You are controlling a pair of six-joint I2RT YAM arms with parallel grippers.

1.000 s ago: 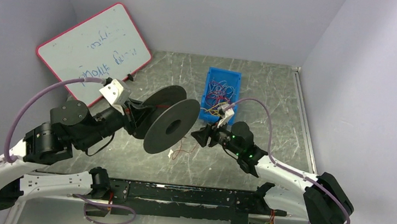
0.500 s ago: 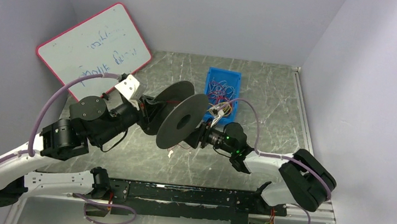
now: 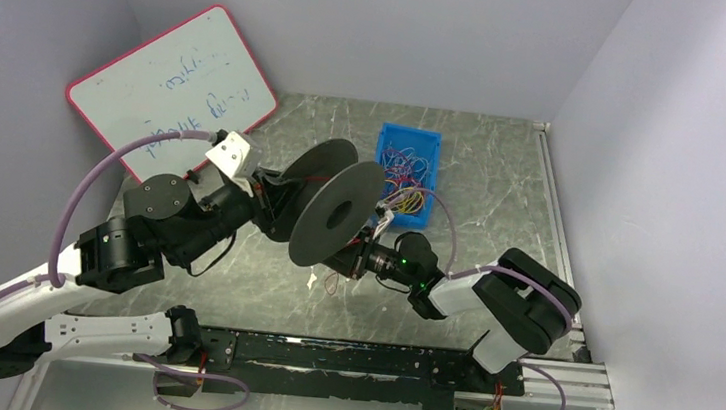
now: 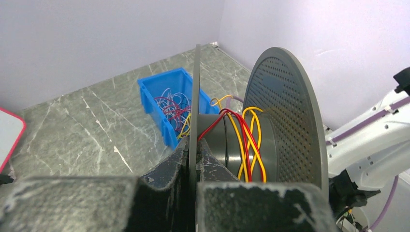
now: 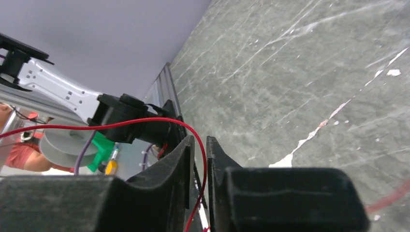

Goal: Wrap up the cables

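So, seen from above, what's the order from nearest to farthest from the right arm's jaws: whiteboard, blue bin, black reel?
From the right gripper, a red cable between its jaws, in the overhead view:
1. Black reel: just to its left, held by the left gripper.
2. Blue bin: behind it, towards the back wall.
3. Whiteboard: far-left corner, leaning on the wall.

Top: high behind arms (image 3: 135,233), looking down. Wrists: close, along fingers (image 5: 164,193). Top, left wrist share spool (image 3: 336,214).

Even, soft light throughout, faint shadows, no glare; nearest wrist-view parts blur, edges bend slightly.
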